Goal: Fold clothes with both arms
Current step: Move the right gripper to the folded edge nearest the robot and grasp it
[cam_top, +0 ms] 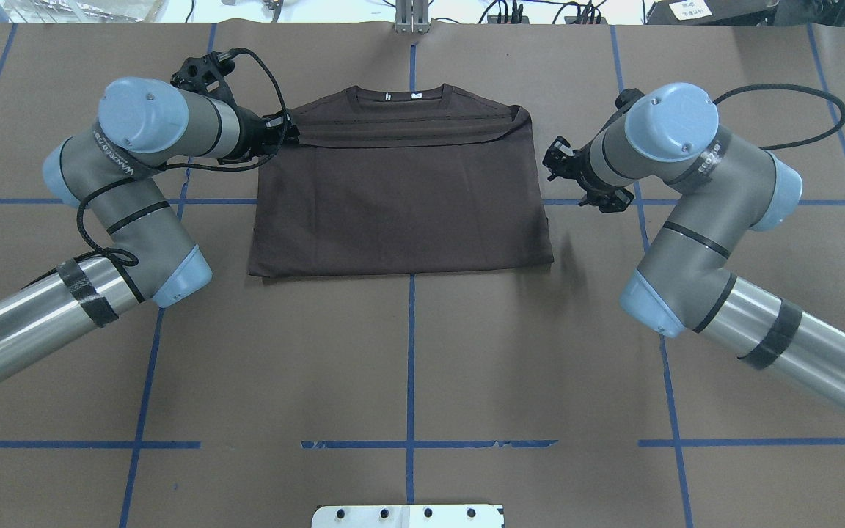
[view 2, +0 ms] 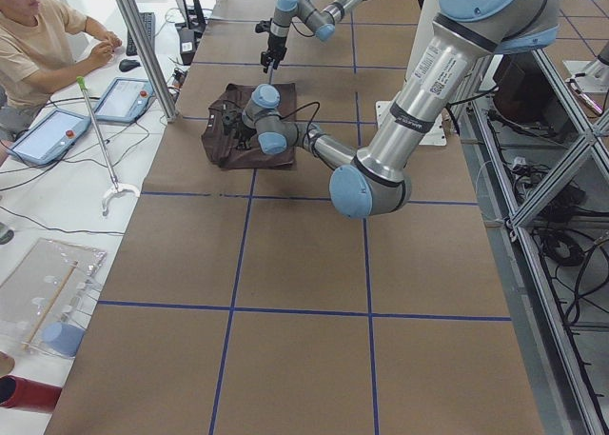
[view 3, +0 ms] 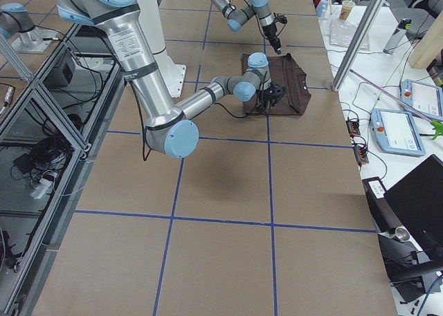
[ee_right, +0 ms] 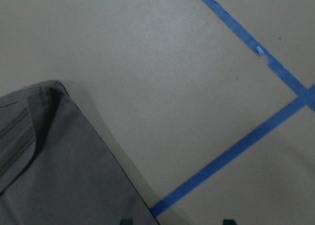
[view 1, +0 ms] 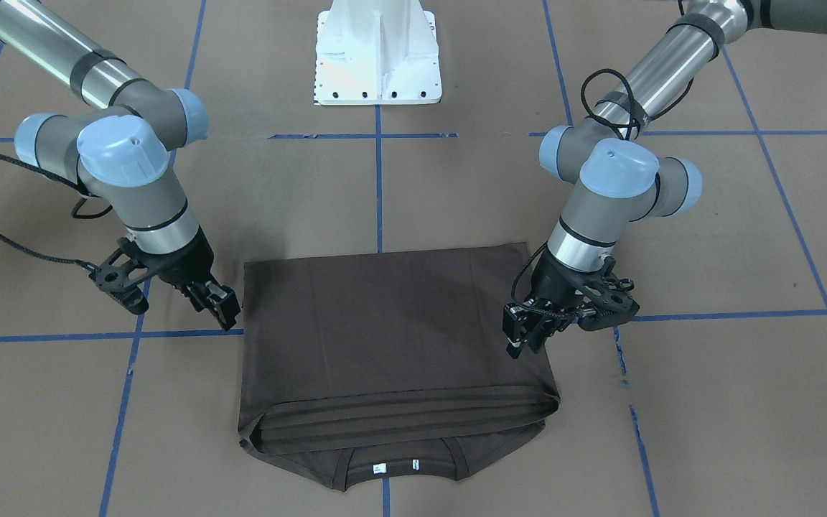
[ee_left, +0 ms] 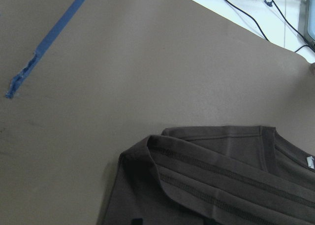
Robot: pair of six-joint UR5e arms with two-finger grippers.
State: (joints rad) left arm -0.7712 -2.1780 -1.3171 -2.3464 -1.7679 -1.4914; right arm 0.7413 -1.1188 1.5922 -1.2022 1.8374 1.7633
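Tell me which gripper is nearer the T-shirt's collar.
Left. The left gripper is at the T-shirt's corner beside the collar; the right gripper sits off the opposite side edge, further from the collar.

The shirt [view 1: 385, 323] is a plain dark brown, with darker stitched stripes along its folded hems and two small white labels [view 1: 377, 468] at the collar. The table [view 1: 456, 187] is a flat mid-brown, crossed by a grid of bright blue tape [view 1: 378, 187], which is frayed in places. The left arm [view 1: 600, 208] and right arm [view 1: 133, 187] have shiny silver tubes, matt grey joints, light blue caps and black bands. The left gripper [view 1: 521, 345] and right gripper [view 1: 223, 309] are black. The pedestal [view 1: 377, 57] is white.
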